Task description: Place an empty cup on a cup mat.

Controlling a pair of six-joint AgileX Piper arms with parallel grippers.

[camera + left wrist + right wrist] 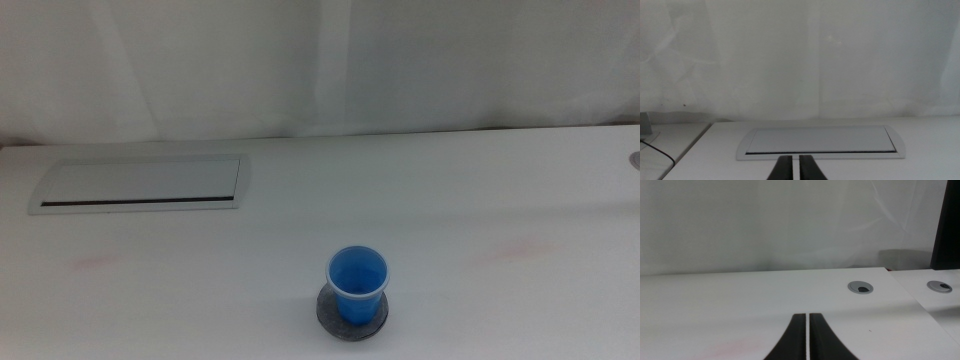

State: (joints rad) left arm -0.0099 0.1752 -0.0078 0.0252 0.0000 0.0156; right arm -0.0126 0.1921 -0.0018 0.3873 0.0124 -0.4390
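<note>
Middle view shows the cup (357, 284) upright on the cup mat (352, 318) (both grippers (795, 169) (807, 337) clenched, level, elsewhere).

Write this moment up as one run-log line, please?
cup: upright on cup mat | left gripper: shut, holds nothing, faces slotted panel | right gripper: shut, holds nothing, away from cup

No readable text in any view.
We see no lettering, label, brand mark or number on the cup (357, 283), the cup mat (352, 316), the slotted panel (142, 186), the table (450, 200) or the round grommets (860, 287); the backdrop (320, 60) is plain too.
</note>
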